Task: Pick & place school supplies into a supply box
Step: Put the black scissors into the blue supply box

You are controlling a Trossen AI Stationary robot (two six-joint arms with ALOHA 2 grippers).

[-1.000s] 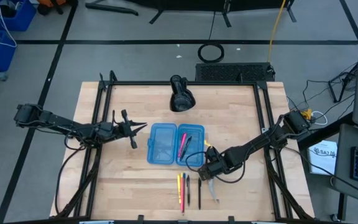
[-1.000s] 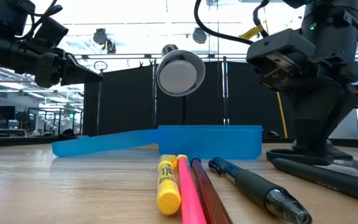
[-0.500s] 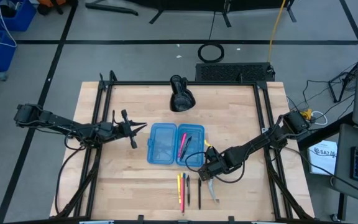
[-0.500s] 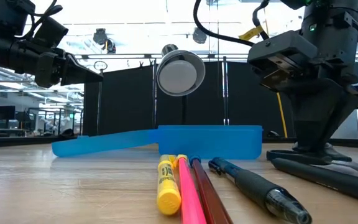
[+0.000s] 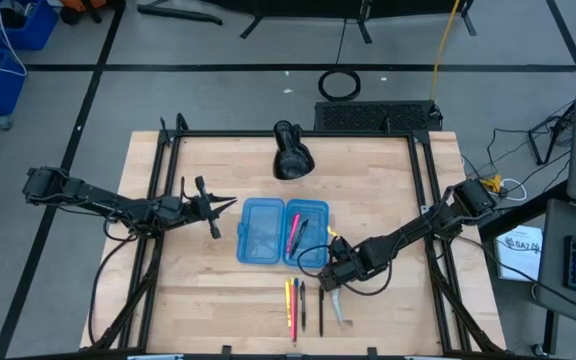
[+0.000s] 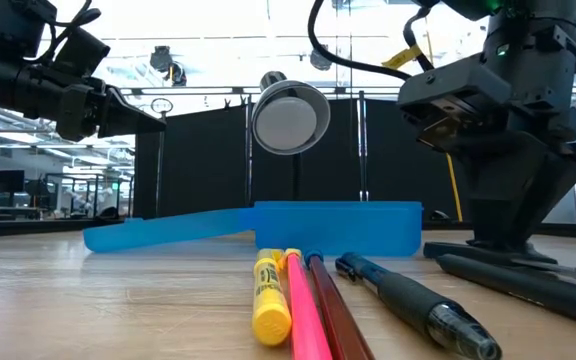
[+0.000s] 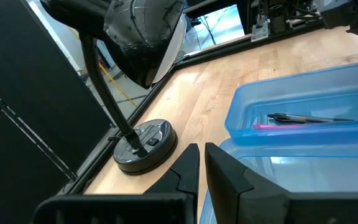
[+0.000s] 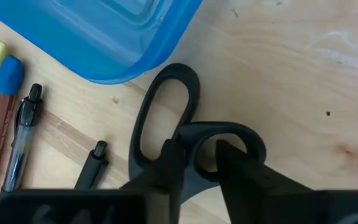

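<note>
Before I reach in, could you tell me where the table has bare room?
Free: the near-left corner of the table, and the far-right stretch between the lamp and the right arm. Crowded: the near middle, where pens and scissors lie by the open blue case under the right gripper. The left gripper hovers left of the case.

One camera looks straight down on the whole worktop [image 5: 368,190]; another sits at its surface, close to the pens [image 6: 283,300], facing the room. Each wrist camera looks closely past its own fingers, and all four views share the supply box [image 5: 282,233].
</note>
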